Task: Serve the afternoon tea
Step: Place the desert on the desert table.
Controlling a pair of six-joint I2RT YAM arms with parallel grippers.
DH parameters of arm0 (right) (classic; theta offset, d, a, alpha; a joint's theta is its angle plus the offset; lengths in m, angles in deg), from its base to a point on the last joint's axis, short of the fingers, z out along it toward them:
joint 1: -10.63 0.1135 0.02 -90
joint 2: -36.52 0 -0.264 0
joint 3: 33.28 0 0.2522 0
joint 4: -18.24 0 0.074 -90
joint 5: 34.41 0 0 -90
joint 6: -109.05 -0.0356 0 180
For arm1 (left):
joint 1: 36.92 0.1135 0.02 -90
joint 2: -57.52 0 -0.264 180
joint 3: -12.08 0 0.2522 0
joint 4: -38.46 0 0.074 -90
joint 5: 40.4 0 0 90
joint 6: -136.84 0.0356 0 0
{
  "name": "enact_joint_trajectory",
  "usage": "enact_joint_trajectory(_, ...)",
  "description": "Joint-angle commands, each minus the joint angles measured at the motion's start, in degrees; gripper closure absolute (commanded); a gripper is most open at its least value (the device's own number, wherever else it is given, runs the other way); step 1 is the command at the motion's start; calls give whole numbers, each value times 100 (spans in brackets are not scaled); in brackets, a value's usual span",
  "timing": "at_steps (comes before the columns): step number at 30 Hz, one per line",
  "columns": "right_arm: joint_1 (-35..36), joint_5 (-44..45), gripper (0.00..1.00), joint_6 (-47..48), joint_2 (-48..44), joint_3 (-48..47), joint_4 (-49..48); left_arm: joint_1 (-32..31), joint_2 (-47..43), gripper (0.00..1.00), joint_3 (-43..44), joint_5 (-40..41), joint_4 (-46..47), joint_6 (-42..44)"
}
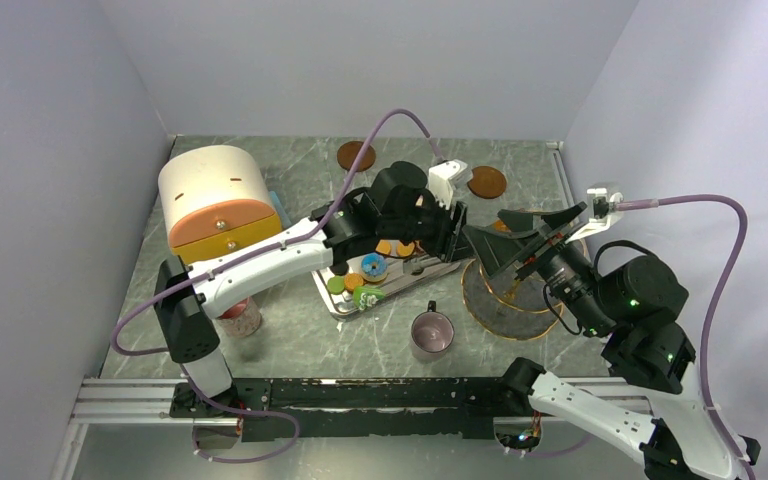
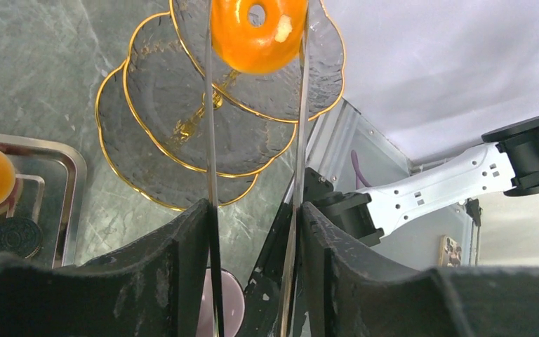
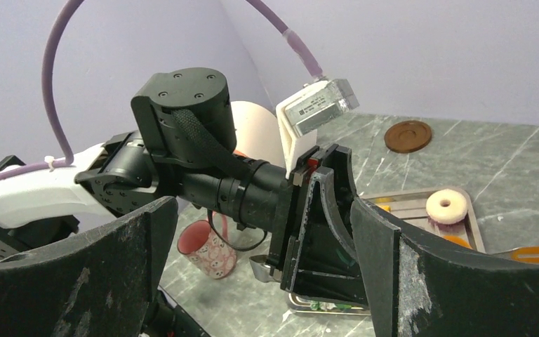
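My left hand (image 2: pixel 254 225) is pressed onto a pair of thin metal tongs (image 2: pixel 209 140), and their tips pinch an orange ring treat (image 2: pixel 245 45). The treat hangs over the top tier of the gold-rimmed glass stand (image 2: pixel 154 77). I cannot tell whether it touches the glass. My right hand (image 3: pixel 263 210) is spread wide and holds nothing, hovering just beside the left wrist.

I judge the step in hand to be setting this treat on the stand. To do it well, I would lower the tongs until the ring sits flat, away from the gold stem (image 2: pixel 195 121) and the scalloped edge. Only then would I ease the grip, gently, so the blades spring apart without flicking it. I would also mind the right hand, which is close.

The other treats, a blue one (image 1: pixel 372 265) and the cream ring (image 3: pixel 446 206) among them, lie on the steel tray (image 2: pixel 70 158). The mug (image 1: pixel 432 332) stands on the table (image 1: pixel 300 350) near the stand. The table is dark green and marble-patterned, and it looks hard and smooth, so a dropped ring could roll. Plain pale walls (image 1: pixel 360 70) close in three sides.
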Motion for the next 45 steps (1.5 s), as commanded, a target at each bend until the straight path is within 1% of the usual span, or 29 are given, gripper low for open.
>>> enact_joint_trajectory(1, 3, 87, 2, 9, -61, 78, -61, -40, 23, 48, 308, -72, 225, 5)
enact_joint_trajectory(3, -2, 102, 2, 20, -65, 91, -63, -40, 25, 45, 326, -48, 210, 12)
enact_joint_trajectory(10, -4, 133, 2, 32, -52, 107, -46, -40, 58, 42, 391, 107, 99, 83)
enact_joint_trajectory(30, 2, 169, 2, 35, -99, 118, -37, -40, 56, 37, 465, 234, -45, 176)
enact_joint_trajectory(34, 0, 158, 2, 31, -96, 140, -35, -40, 16, 38, 476, 267, -67, 189)
enact_joint_trajectory(40, -1, 152, 2, -1, -126, 174, 23, -40, -175, 42, 496, 278, 77, 28)
enact_joint_trajectory(42, 2, 168, 2, -7, -138, 196, 22, -40, -255, 42, 491, 406, 72, 28)
enact_joint_trajectory(45, -3, 161, 2, -4, -126, 180, 57, -40, -382, 42, 420, 853, -46, 131)
